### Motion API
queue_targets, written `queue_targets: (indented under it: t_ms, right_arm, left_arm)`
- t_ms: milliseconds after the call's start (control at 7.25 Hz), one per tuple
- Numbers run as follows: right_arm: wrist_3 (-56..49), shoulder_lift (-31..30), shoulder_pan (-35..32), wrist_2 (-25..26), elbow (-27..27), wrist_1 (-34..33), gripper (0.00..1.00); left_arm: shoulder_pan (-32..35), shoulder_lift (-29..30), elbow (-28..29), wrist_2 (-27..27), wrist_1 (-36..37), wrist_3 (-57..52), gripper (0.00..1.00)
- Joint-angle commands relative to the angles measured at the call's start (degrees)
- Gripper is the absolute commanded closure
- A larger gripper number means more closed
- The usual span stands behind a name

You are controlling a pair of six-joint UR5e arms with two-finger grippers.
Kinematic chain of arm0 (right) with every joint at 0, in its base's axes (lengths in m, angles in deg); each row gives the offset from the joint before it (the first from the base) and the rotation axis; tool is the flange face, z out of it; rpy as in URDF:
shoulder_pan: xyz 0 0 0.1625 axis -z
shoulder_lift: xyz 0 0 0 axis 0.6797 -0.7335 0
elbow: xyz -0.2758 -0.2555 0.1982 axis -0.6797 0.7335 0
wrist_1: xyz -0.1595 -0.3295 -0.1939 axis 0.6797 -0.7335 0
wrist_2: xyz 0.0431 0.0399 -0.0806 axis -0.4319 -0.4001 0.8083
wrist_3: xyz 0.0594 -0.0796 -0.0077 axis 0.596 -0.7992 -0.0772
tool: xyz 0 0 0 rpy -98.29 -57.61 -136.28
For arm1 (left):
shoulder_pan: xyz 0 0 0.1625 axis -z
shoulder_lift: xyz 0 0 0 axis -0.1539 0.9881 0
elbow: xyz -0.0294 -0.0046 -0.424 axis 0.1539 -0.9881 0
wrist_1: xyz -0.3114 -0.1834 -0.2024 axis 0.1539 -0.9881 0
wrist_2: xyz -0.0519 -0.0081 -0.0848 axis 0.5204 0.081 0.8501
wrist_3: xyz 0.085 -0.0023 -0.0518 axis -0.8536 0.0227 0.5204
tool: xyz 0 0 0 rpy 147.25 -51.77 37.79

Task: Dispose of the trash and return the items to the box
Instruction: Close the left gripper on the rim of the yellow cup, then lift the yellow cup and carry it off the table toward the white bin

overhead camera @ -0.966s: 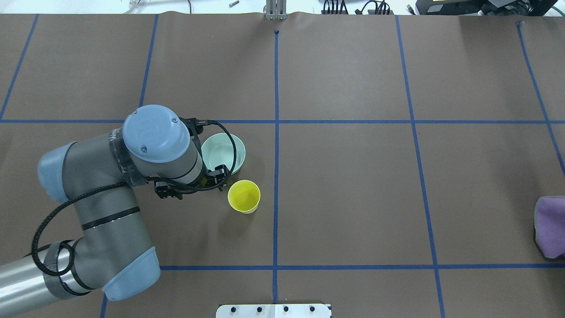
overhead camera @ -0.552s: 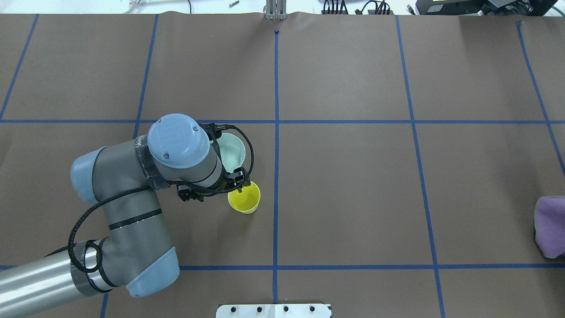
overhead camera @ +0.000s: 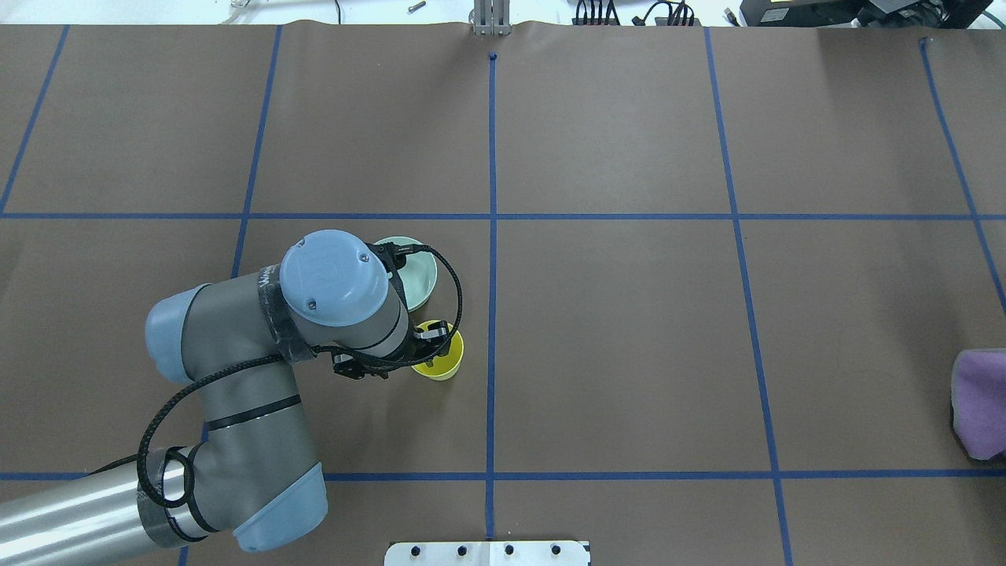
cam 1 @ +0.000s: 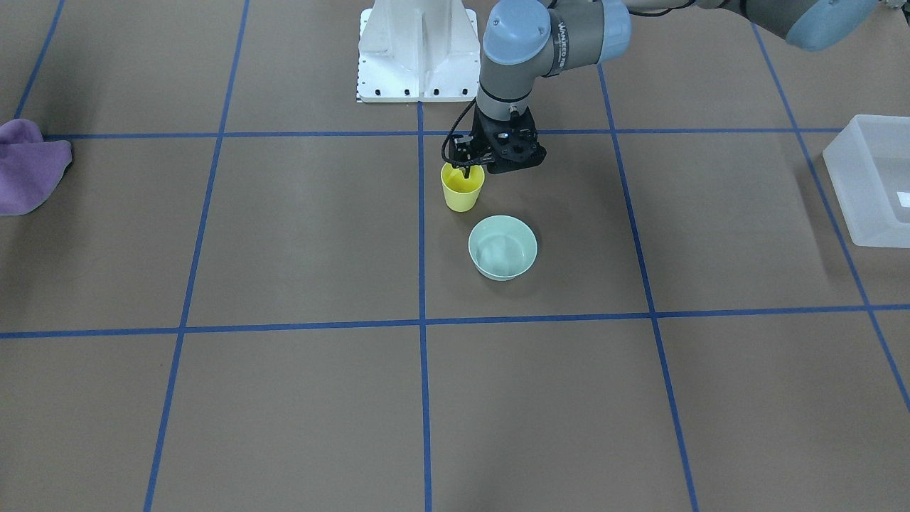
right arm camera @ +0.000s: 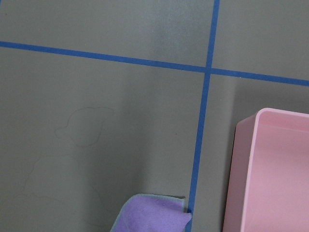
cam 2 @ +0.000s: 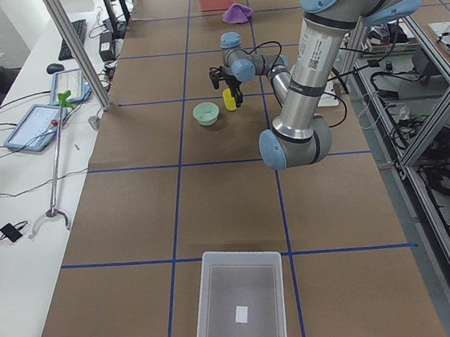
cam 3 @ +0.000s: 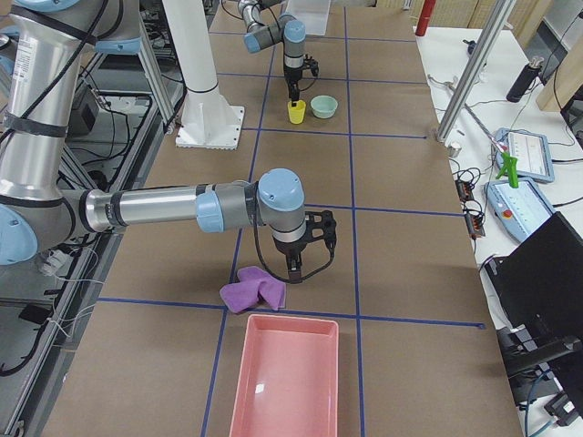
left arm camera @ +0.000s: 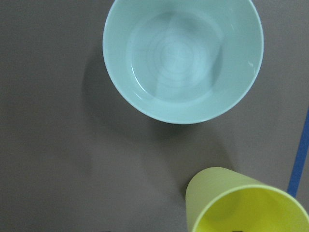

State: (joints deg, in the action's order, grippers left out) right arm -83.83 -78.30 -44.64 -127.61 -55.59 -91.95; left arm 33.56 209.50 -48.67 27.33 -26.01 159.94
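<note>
The yellow cup (cam 1: 462, 190) stands upright near the table's middle, also in the overhead view (overhead camera: 445, 363) and the left wrist view (left arm camera: 227, 198). The mint-green bowl (cam 1: 502, 247) stands empty right beside it, on the side away from the robot (overhead camera: 420, 271) (left arm camera: 183, 58). My left gripper (cam 1: 466, 169) hangs over the cup's mouth, fingertips dipped at its rim; it looks open, not closed on the cup. The translucent box (cam 1: 846, 181) stands at the table's left end (cam 2: 204, 311). My right gripper (cam 3: 305, 266) shows only in the exterior right view; it is open.
A purple cloth (cam 1: 28, 167) lies at the table's right end (overhead camera: 981, 401), next to the right gripper and a pink bin (cam 3: 287, 382) (right arm camera: 270, 174). The white robot base (cam 1: 416, 50) stands at the near edge. Blue tape lines grid the brown table cover.
My left arm has swung from the left of the cup to above the cup, and its fingertips now reach the cup's mouth. Cup and bowl have not moved.
</note>
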Motion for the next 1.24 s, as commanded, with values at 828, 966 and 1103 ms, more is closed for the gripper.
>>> queue_targets:
  t_ms: [828, 966, 1103]
  right_arm:
    - [3.67, -0.07, 5.52, 2.77, 0.09, 0.61, 0.00]
    - [5.52, -0.07, 7.89, 2.78, 0.61, 2.01, 0.00]
    - [9.19, -0.07, 11.30, 2.95, 1.40, 5.33, 0.00]
  left_arm:
    - [26.19, -9.85, -15.41, 19.95, -0.97, -9.19, 1.00]
    - [30.61, -17.27, -17.68, 21.92, -0.79, -18.06, 1.00]
    - [37.01, -26.48, -20.66, 22.12, -0.79, -30.77, 1.00]
